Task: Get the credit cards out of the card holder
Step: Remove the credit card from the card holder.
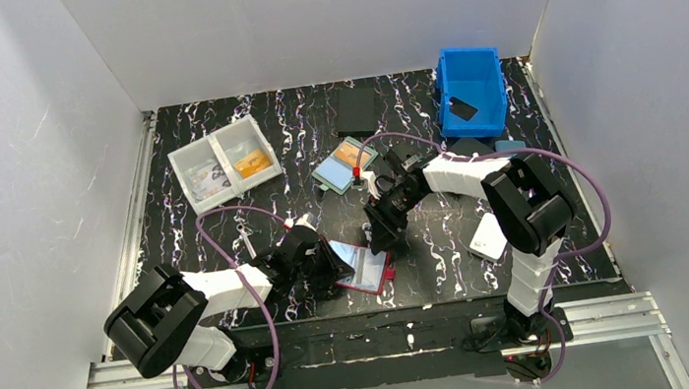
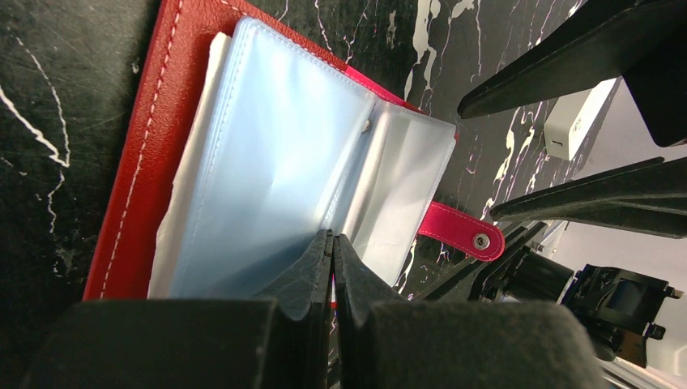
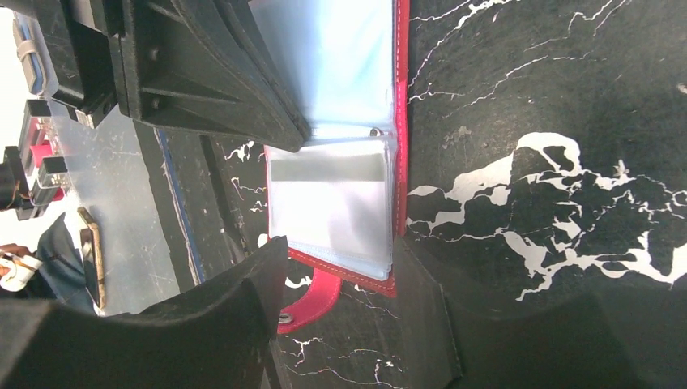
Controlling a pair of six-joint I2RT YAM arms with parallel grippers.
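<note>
Dark-red leather bifold card holder (image 1: 367,271) lies open on my black marbled bench (image 1: 447,251). Left hand (image 2: 332,239), shut, touches its clear sleeves (image 2: 275,146); right hand (image 3: 344,259) hovers half-open, empty. Next I must pinch 1 pale card (image 3: 328,198) free.

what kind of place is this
Probably a robot lab test cell: plain white walls box in a black marbled table, a left arm and right arm are mounted by a metal rail, and a blue bin sits at the back.
</note>
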